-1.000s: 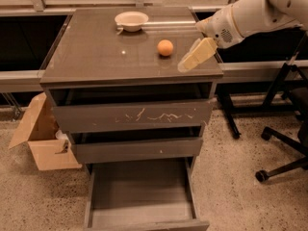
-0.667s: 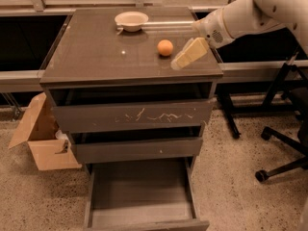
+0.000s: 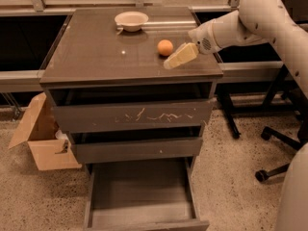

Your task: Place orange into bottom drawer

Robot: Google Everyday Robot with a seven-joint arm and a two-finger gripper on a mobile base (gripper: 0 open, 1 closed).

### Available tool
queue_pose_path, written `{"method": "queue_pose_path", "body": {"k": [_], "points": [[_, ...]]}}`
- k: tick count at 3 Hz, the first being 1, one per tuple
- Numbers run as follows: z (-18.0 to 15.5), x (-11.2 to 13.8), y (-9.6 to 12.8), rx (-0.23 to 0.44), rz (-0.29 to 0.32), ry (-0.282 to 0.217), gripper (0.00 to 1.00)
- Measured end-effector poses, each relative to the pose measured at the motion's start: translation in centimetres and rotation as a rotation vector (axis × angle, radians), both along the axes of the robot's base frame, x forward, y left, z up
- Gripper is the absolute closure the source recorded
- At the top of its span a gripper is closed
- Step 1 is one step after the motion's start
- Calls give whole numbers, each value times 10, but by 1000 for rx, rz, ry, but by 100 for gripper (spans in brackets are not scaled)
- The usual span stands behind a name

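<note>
You have the orange (image 3: 165, 47) sitting on the cabinet top (image 3: 96, 52), right of centre in the upper half of the frame. Nothing is holding it. The gripper (image 3: 180, 56) hangs just to its lower right, a pale yellowish wedge slanting down toward the tabletop, with its tip close under the fruit. Whether it is open or closed you cannot tell from this angle. The white arm (image 3: 250, 18) reaches in from the upper right corner.

Behind the orange, toward the top of the frame, a shallow white bowl (image 3: 131, 20) rests on the same surface, well apart from the fruit.

Below the top, you see three drawer fronts stacked. The uppermost one (the one with white scratches) (image 3: 132, 115) and the narrower plain drawer (image 3: 137, 149) under it are both partly open. The bottom drawer (image 3: 139, 189) is pulled out toward the lower edge of the frame, showing its flat grey floor.

At the left edge a cardboard box (image 3: 43, 138) stands open on the speckled floor, and the legs of a wheeled chair (image 3: 274, 143) show at the right.
</note>
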State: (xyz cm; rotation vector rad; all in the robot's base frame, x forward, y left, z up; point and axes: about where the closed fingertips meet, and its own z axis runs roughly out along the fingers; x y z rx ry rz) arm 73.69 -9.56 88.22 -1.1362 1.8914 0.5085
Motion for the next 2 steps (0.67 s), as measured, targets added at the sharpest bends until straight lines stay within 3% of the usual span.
{"method": "queue_pose_path", "body": {"k": [2], "points": [[-21,40,17,45,-28,1,0]]}}
